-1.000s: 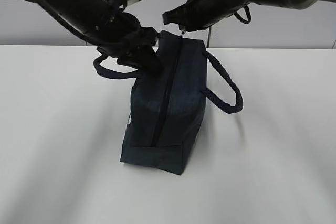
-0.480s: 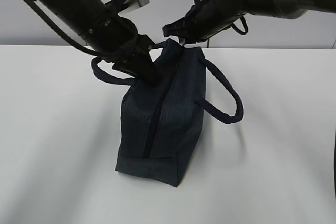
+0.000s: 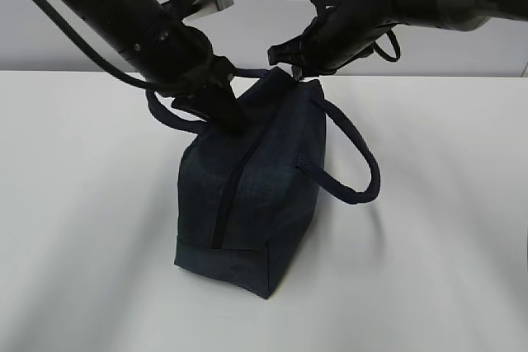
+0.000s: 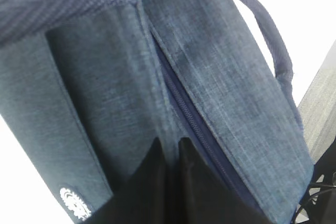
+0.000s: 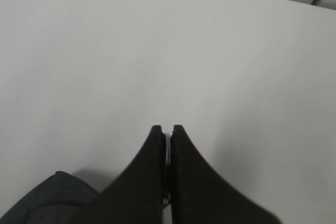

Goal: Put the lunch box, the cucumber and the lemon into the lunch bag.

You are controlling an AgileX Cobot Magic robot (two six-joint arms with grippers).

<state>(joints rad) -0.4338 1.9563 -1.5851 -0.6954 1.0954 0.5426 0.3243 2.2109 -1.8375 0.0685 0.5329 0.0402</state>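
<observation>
**Both pincers on the closed bag, zipper end held**

The plain white worktop [image 3: 91,228] carries only one thing in view: the boxy dark navy fabric lunch bag [image 3: 256,195], which stands near the middle with its far end raised and its near end resting on the surface. Its zipper [image 3: 227,204] runs along the top toward the camera and looks closed over the length that shows. One loop handle [image 3: 351,162] droops to the right of the bag; the other [image 3: 165,113] hangs at its left, under the left arm.

The left pincer [image 3: 216,103] presses into the bag's upper left side near the far end, and the wrist view shows its two black fingers [image 4: 149,182] drawn together on a fold of the fabric beside the zipper, with the small white round logo [image 4: 73,203] lower down the side. This grip seems meant to steady the bag so the cloth does not follow a pull.

The right pincer [image 3: 290,68] sits at the bag's far top corner. Its fingers [image 5: 184,182] are closed on a thin silver ring [image 5: 167,150], most likely the zipper pull, so the step in hand is probably opening the bag.

The lunch box, cucumber and lemon appear in none of the views.
</observation>
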